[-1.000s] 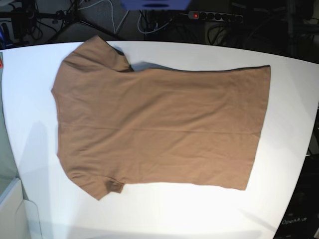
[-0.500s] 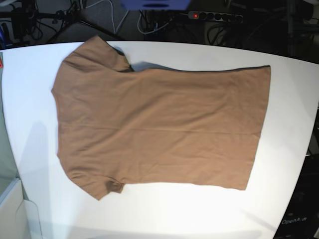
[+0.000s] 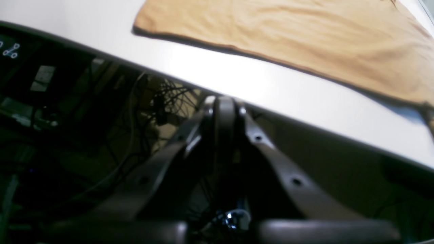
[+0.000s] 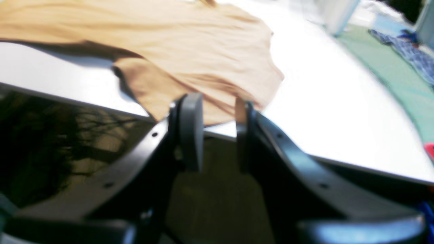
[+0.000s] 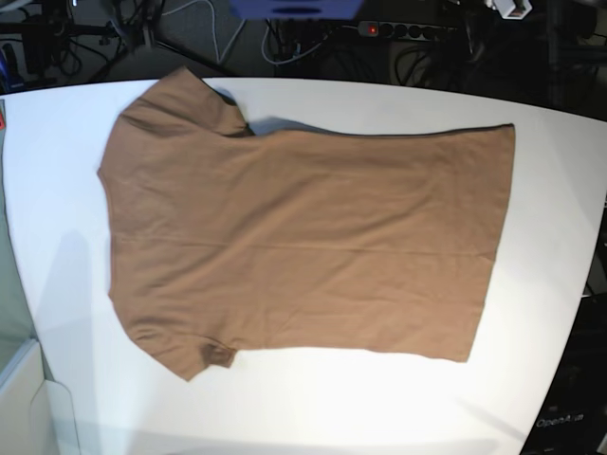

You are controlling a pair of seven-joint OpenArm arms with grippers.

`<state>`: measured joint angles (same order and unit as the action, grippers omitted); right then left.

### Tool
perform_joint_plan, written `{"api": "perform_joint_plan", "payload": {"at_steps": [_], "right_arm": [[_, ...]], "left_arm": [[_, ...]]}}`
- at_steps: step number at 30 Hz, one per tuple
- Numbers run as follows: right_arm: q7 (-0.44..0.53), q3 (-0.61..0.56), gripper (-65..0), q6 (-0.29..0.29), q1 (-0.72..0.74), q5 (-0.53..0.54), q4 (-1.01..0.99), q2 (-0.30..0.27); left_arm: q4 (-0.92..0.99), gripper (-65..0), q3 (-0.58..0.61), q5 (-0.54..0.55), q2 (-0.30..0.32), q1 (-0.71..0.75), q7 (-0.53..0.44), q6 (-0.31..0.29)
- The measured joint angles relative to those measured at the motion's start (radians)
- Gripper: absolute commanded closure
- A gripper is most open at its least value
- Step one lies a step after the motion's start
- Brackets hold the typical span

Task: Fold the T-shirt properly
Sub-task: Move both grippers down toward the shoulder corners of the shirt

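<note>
The left gripper [image 3: 222, 105] has its jaws pressed together with no gap between the tips, and nothing is caught in them. It hangs off the counter [image 3: 271, 84], just short of its dark edge, touching neither counter nor cloth. Beyond the jaws, past a bare strip of white surface, lies the straight hem end of the T-shirt [image 3: 305, 37].

The right gripper [image 4: 217, 132] has its jaws parted to a moderate gap, empty, with the fingertips [image 4: 191, 128] level with the counter's edge and not on the fabric. Directly ahead of these jaws, and slightly to their left, a sleeve [image 4: 159, 88] of the shirt reaches almost to the edge; whether the tips brush it cannot be told, as this view is blurred.

From the base view the T-shirt [image 5: 303, 237] lies spread flat on the counter [image 5: 531, 313], its long axis running side to side: shoulders and sleeves toward the right jaws' end, hem [image 5: 491, 242] toward the left jaws' end. Part of the left gripper shows in that view.
</note>
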<state>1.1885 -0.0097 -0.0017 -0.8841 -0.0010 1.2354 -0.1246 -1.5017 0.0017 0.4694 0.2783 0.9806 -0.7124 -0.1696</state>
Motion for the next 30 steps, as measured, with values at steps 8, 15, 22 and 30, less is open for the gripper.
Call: {"api": "perform_joint_plan", "payload": {"at_steps": [8,15,22,30], "right_arm": [[-0.066,-0.060,-17.7,0.000,0.048,0.004,-0.048,0.006],[-0.113,-0.095,-32.2,0.000,0.062,0.001,-0.052,0.004],[-0.117,-0.095,-34.8,0.000,0.090,0.001,-0.050,0.003],[-0.118,-0.095,-34.7,0.001,0.122,0.001,-0.080,0.003]], "left_arm": [[-0.016,-1.1,-0.002,0.002,0.002,-0.005,0.078,0.005],[-0.015,-1.1,-0.045,0.004,0.000,-0.034,0.156,0.008],[-0.017,-1.1,-0.043,-0.001,-0.001,-0.062,0.190,0.004],[-0.048,-1.1,-0.043,-0.005,0.000,-0.066,0.191,0.002]]}}
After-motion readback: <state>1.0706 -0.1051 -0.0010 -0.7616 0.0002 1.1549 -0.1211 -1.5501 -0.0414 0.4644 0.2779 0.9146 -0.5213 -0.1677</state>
